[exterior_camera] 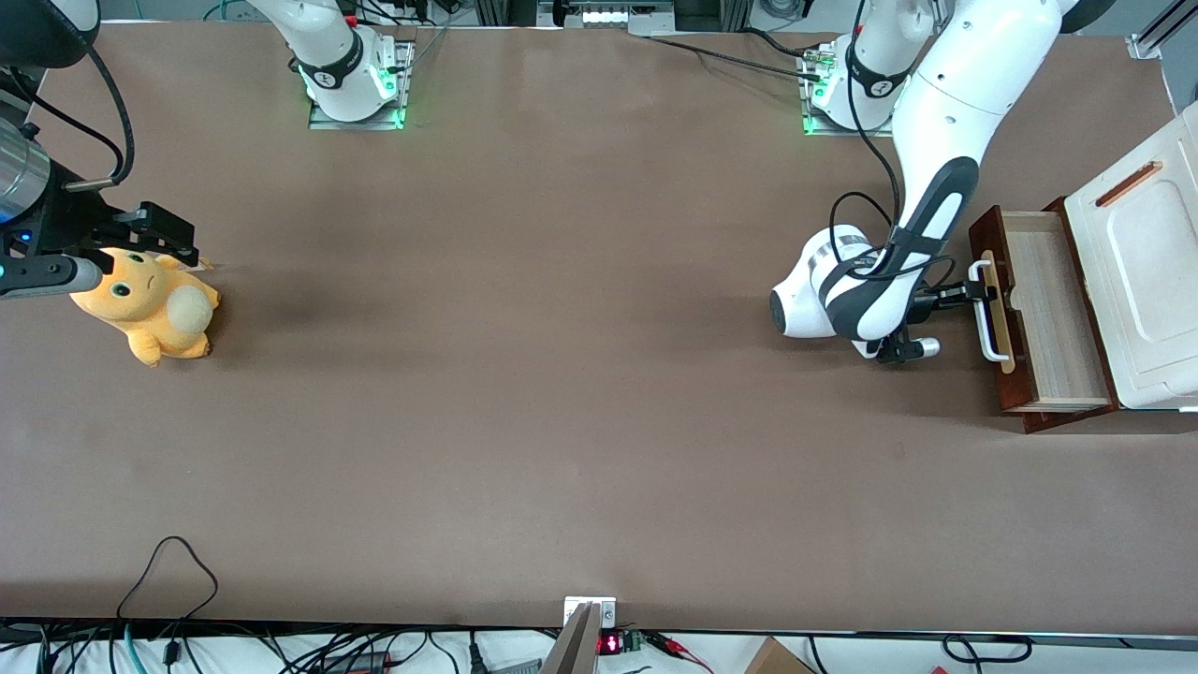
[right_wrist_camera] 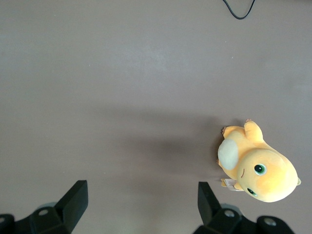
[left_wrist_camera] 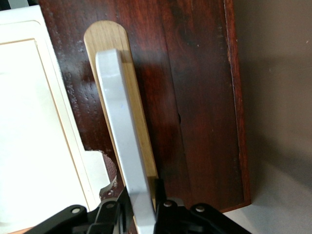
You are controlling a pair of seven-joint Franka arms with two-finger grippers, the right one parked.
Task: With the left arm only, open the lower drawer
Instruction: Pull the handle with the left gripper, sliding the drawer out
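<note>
One drawer is concerned: the dark reddish-brown wooden lower drawer (exterior_camera: 1046, 323) with pale wood inside, seen at the right edge of the front view, toward the working arm's end of the brown counter (exterior_camera: 524, 374). It is drawn well out from under the white moulded cabinet top (exterior_camera: 1146, 281), its pale floor exposed, so the task is judged to be nearly or wholly done.

The small black two-finger jaws of the glossy white left arm (exterior_camera: 936, 103) sit at the drawer front, and the gripper (exterior_camera: 973, 292) is pinching the white loop handle (exterior_camera: 988, 314) near the end farther from the front camera. In the wrist view the white handle bar (left_wrist_camera: 124, 136) passes between the black fingers (left_wrist_camera: 168, 207), over its pale wood strip (left_wrist_camera: 109, 39) on the dark front panel (left_wrist_camera: 195, 97).

If any more travel is wanted, the pull is best kept straight along the drawer's own line, level with the counter. Because the hold is off the handle's middle, a sideways drift could skew the drawer and bind it. The pull should be slow near full extension, so the drawer is not dragged out or the cabinet shifted.
</note>
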